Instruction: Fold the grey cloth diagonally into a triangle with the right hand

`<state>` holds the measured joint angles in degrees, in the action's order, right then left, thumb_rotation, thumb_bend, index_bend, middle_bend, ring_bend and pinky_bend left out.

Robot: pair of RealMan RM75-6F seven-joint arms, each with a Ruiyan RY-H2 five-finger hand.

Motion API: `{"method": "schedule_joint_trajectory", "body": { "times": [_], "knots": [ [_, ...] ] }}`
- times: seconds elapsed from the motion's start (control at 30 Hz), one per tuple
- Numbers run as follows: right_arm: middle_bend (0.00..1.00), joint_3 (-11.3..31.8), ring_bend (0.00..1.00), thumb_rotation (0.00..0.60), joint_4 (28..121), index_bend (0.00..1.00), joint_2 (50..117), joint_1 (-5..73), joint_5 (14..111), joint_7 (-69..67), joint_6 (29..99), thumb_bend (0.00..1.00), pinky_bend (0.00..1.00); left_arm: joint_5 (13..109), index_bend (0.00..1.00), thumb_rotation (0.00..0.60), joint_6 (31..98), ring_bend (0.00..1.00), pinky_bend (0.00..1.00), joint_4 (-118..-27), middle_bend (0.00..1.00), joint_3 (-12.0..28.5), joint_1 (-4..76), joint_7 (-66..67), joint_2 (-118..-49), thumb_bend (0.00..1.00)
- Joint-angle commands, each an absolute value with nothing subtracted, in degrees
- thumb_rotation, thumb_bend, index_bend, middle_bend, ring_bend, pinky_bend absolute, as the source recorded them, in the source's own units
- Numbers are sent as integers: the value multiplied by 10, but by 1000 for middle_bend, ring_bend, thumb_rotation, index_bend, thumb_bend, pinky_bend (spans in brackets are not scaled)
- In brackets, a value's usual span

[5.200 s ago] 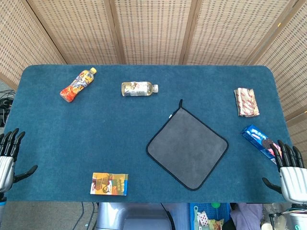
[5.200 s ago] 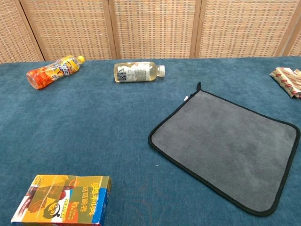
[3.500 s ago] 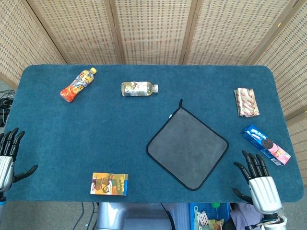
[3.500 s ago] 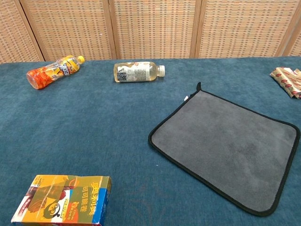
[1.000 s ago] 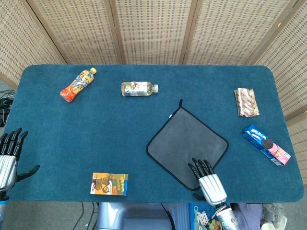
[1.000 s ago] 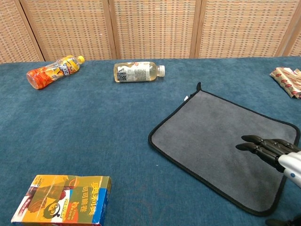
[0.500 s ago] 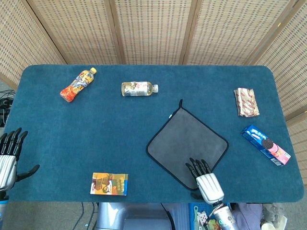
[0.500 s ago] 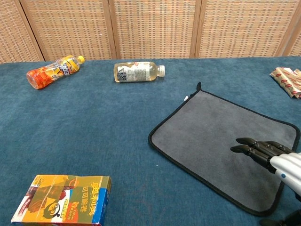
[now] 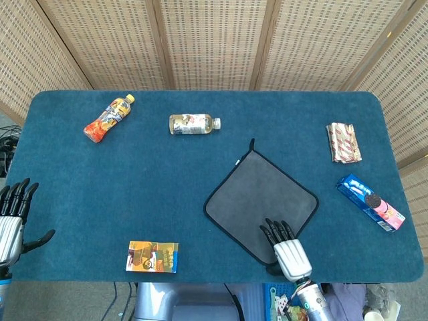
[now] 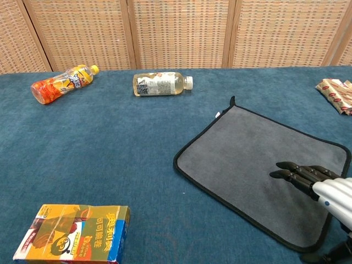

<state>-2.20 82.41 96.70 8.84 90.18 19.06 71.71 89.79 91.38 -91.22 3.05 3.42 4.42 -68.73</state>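
Observation:
The grey cloth (image 9: pixel 261 200) with its black edge lies flat as a diamond right of the table's middle; the chest view shows the cloth (image 10: pixel 258 159) spread out too. My right hand (image 9: pixel 285 249) is over the cloth's near corner, palm down, fingers stretched out and apart, holding nothing. In the chest view that right hand (image 10: pixel 319 188) reaches over the cloth's near right part; I cannot tell whether its fingertips touch the cloth. My left hand (image 9: pixel 12 224) stays at the table's near left edge, fingers spread and empty.
An orange bottle (image 9: pixel 108 118) and a clear bottle (image 9: pixel 194 124) lie at the back. A yellow box (image 9: pixel 153 257) sits near the front edge. A striped snack pack (image 9: pixel 343 142) and a blue cookie pack (image 9: pixel 370 202) lie at the right.
The right hand came in from the far right edge to the cloth's near corner. In the last half second it barely shifted. The cloth and left hand have not moved.

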Motion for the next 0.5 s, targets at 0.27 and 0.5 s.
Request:
{"method": "schedule_joint_trajectory", "body": {
  "times": [0.27,0.5],
  "knots": [
    [0,-19,0,600,817,63,970,96,898,185,717,112,0,899,0,600,913,0,0,-911,0,30,35,46,-689,152],
    [0,-18,0,600,812,63,975,98,896,186,720,395,0,899,0,600,913,0,0,-911,0,29,35,44,-689,152]
  ]
}}
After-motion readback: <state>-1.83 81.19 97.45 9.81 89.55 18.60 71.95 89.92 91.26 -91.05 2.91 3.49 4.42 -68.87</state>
